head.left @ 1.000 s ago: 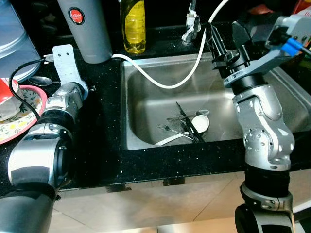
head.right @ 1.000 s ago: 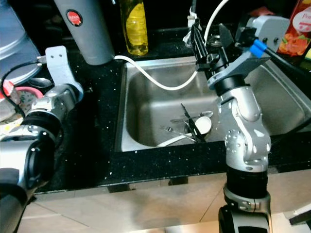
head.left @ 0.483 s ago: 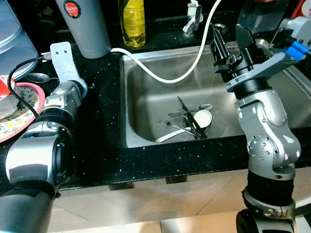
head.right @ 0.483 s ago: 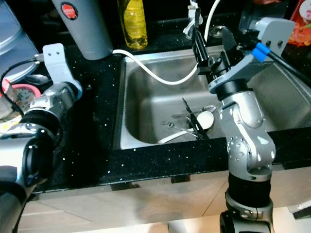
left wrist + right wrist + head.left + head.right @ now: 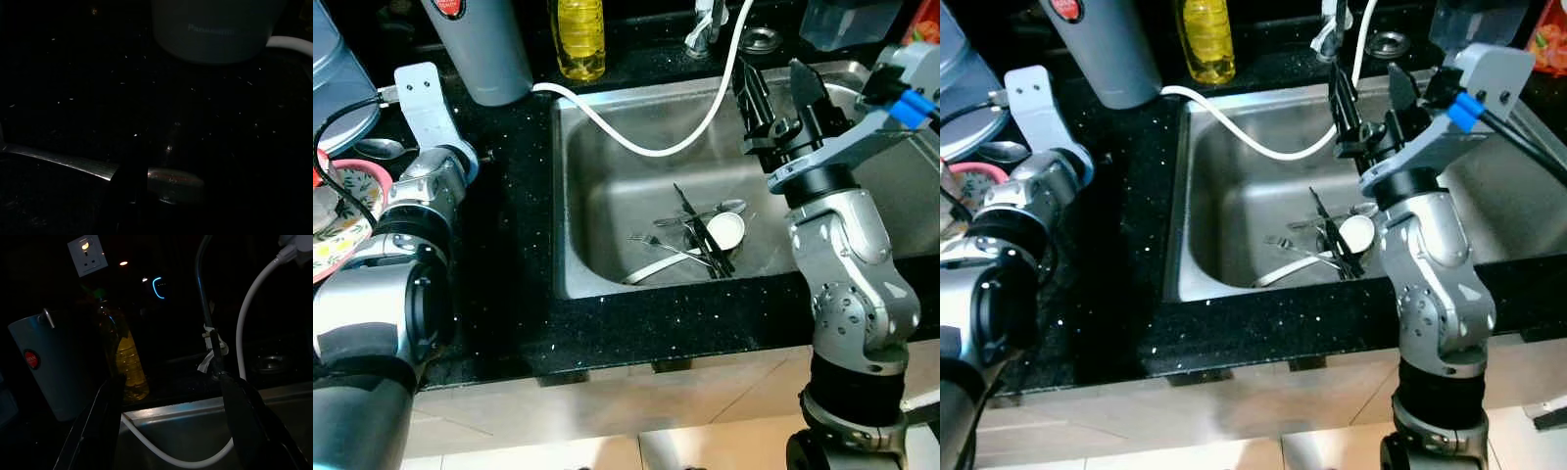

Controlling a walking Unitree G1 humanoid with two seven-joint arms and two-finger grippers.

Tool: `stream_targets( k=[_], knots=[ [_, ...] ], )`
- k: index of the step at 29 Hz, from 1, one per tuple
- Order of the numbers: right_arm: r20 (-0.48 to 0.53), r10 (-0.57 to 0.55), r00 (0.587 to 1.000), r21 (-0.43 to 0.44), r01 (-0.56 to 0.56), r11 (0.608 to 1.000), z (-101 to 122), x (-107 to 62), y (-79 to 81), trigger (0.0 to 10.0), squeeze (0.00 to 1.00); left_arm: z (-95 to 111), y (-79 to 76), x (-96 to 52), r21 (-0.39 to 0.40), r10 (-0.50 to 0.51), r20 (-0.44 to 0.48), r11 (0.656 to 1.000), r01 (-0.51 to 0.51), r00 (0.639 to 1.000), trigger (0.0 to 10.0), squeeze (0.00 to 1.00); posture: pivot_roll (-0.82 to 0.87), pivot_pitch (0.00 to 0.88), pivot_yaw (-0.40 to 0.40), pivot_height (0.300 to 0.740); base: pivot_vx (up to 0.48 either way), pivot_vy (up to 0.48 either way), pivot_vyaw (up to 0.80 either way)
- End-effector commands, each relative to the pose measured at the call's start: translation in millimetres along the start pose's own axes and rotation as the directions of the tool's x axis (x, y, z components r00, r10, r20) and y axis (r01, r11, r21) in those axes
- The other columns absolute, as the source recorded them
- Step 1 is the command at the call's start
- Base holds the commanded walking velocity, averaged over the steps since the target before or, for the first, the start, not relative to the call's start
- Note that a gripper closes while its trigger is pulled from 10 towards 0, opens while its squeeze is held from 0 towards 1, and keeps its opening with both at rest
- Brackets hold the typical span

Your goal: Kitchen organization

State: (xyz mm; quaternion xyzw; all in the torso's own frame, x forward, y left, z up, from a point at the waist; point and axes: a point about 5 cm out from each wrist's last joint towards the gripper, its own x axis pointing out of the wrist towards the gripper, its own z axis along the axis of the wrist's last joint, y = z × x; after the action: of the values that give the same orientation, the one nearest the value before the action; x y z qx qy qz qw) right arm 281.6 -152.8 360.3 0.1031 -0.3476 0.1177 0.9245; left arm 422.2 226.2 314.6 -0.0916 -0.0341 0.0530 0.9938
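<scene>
Head view nearer sink now

The word "Panasonic" stands in pale letters on the side of a grey appliance on the black counter, seen from the left wrist. A round red badge sits on the front of the tall grey jug beside the yellow bottle; its small white lettering is too fine to read. The same red badge shows at the top edge of the head views, cut off and unreadable. A carton at the far right bears printed pictures, with no legible words.
</scene>
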Motion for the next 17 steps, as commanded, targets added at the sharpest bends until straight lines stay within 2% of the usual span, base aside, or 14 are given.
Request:
stream_targets(
  k=[1, 11, 14, 17],
  knots=[
    [0.012, 0.006, 1.000, 0.009, -0.006, 1.000, 3.8, -4.2, 2.0, 10.0, 0.00, -16.9, 14.5, -2.2, 0.008, 0.031, -0.100, 0.999, -0.031, 0.995, 10.0, 0.00, -0.14, 0.322, 0.155, 0.740, 0.000, 0.000, 0.00],
    [0.010, -0.001, 1.000, 0.014, 0.001, 1.000, 3.5, -1.9, 0.1, 10.0, 0.00, -27.0, 17.0, -3.8, 0.016, 0.003, -0.158, 1.000, 0.000, 0.987, 10.0, 0.00, -0.12, 0.313, 0.149, 0.740, 0.000, 0.000, 0.00],
    [0.008, 0.003, 1.000, 0.017, -0.003, 1.000, 3.2, -1.1, -0.4, 10.0, 0.00, -31.8, 13.9, -3.9, 0.016, -0.015, -0.176, 1.000, 0.018, 0.984, 10.0, 0.00, -0.12, 0.309, 0.141, 0.740, 0.000, 0.000, 0.00],
    [0.003, 0.015, 1.000, 0.024, -0.015, 1.000, 1.8, 0.6, -0.4, 10.0, 0.00, -39.1, 2.7, -3.8, -0.015, -0.053, -0.206, 0.999, 0.051, 0.977, 10.0, 0.00, -0.12, 0.303, 0.131, 0.740, 0.000, 0.000, 0.00]
  ],
)
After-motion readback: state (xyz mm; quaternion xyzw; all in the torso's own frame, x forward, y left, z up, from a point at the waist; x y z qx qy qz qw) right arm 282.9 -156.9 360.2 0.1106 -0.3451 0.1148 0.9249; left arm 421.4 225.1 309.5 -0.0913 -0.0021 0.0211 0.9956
